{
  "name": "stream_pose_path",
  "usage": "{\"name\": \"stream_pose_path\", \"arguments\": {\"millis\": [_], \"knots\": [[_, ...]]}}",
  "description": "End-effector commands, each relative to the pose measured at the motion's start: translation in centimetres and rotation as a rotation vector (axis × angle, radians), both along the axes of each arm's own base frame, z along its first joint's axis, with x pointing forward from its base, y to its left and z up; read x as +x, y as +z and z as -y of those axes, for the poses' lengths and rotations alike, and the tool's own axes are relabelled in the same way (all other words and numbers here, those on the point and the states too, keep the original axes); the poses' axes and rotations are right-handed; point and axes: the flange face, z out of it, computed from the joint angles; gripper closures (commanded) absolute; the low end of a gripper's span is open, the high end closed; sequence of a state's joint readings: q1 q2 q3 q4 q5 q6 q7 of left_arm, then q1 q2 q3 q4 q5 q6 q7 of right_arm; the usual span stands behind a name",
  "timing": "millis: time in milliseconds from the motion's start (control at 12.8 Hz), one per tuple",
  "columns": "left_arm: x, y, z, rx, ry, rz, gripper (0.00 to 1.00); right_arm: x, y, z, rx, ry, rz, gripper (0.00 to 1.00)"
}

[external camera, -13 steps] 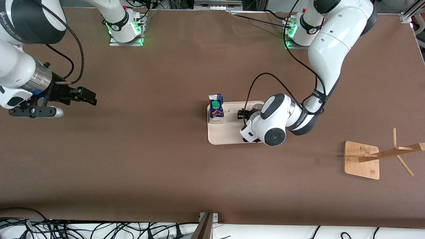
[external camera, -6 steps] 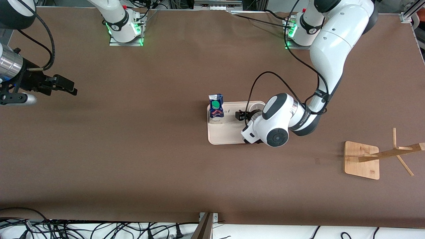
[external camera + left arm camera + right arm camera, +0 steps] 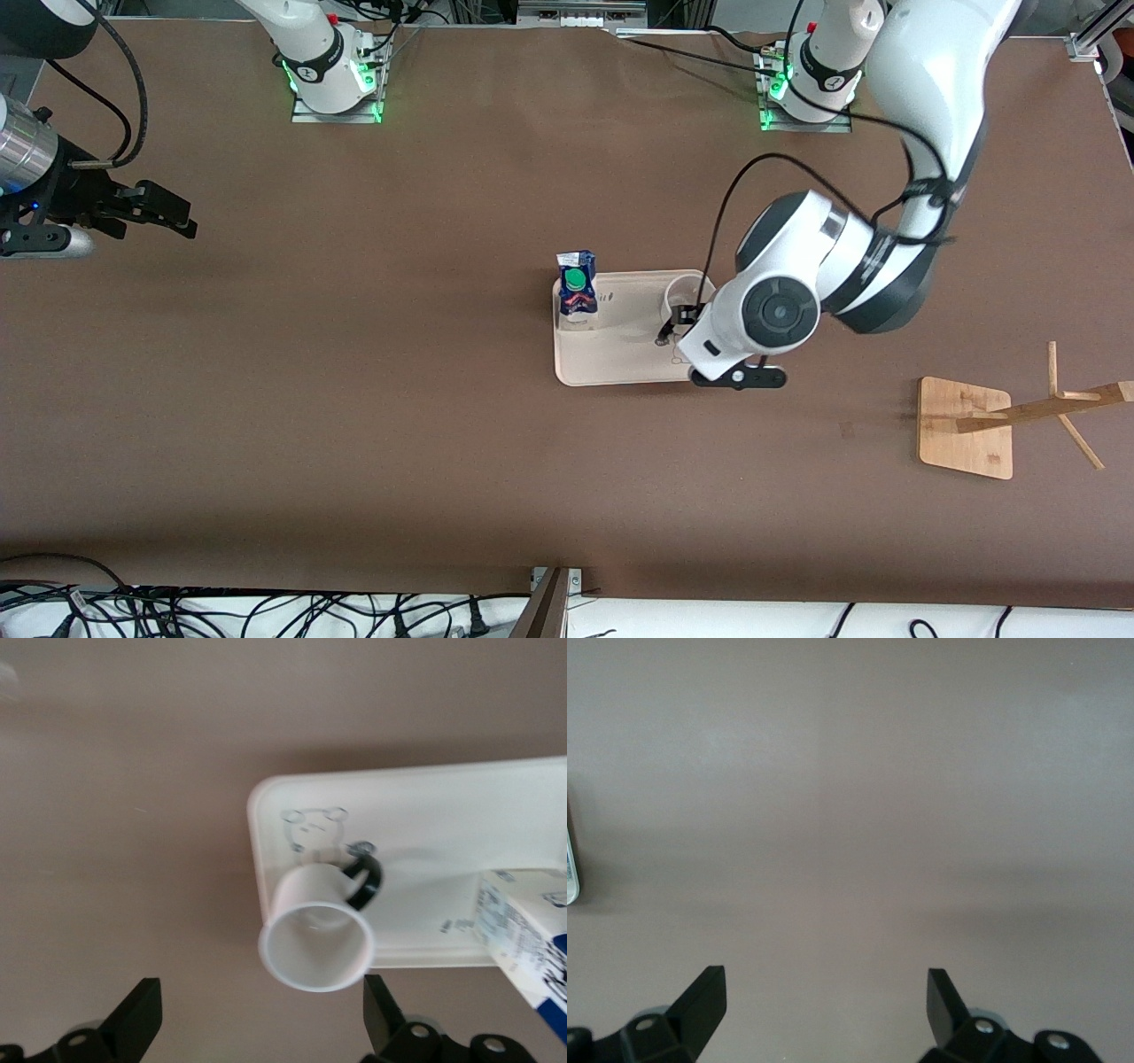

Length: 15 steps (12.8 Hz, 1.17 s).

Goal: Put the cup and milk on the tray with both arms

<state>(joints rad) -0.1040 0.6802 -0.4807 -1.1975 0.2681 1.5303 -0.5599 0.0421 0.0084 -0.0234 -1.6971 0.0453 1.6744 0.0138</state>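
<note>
The cream tray lies mid-table. The milk carton stands upright on the tray's end toward the right arm. The white cup stands upright on its end toward the left arm, free of any gripper. In the left wrist view the cup shows its black handle, on the tray beside the milk. My left gripper is open and empty above the cup; a black finger shows past its wrist from the front. My right gripper is open and empty, waiting at the right arm's end.
A bamboo stand base with a leaning wooden rack stands toward the left arm's end, nearer the front camera than the tray. Cables lie along the table's front edge.
My left gripper has let go of the cup and risen away toward the left arm's end; the cup now stands on the tray, still partly hidden from the front. My right gripper drew back farther toward its end.
</note>
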Motion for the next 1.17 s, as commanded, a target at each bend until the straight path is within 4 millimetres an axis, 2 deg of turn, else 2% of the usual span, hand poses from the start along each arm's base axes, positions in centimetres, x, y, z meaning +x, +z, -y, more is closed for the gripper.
{"name": "stream_pose_path", "arguments": {"millis": [0,78,156,234,312,623,857,935,1091], "knots": [[-0.4,5.0,-1.5,0.068,-0.029,0.091,0.0,0.0,1.0,-1.1,-0.018,0.026,0.028,0.0],[-0.8,9.2,-2.9,0.064,-0.014,0.151,0.0,0.2,1.0,-1.2,-0.018,0.028,0.026,0.0],[-1.0,13.2,-5.2,0.038,-0.007,0.197,0.0,0.3,1.0,-1.2,-0.018,0.028,0.03,0.0],[-1.7,16.1,-7.0,0.006,-0.015,0.202,0.0,0.5,1.5,-1.2,-0.018,0.031,0.036,0.0],[-2.3,17.7,-8.9,-0.015,-0.013,0.173,0.0,0.8,1.4,-1.2,-0.018,0.031,0.035,0.0],[-2.3,19.4,-14.1,-0.037,-0.077,0.142,0.0,1.1,2.0,-0.5,-0.016,0.029,0.049,0.0],[-2.7,19.1,-15.3,-0.068,-0.179,0.073,0.0,1.1,2.0,-1.4,-0.02,0.042,0.054,0.0],[-2.7,19.6,-16.2,-0.057,-0.161,0.087,0.0,1.1,2.0,-1.9,-0.024,0.05,0.055,0.0],[-3.3,20.1,-19.5,-0.082,-0.081,0.115,0.0,1.1,2.1,-2.3,-0.08,0.067,0.059,0.0]]}}
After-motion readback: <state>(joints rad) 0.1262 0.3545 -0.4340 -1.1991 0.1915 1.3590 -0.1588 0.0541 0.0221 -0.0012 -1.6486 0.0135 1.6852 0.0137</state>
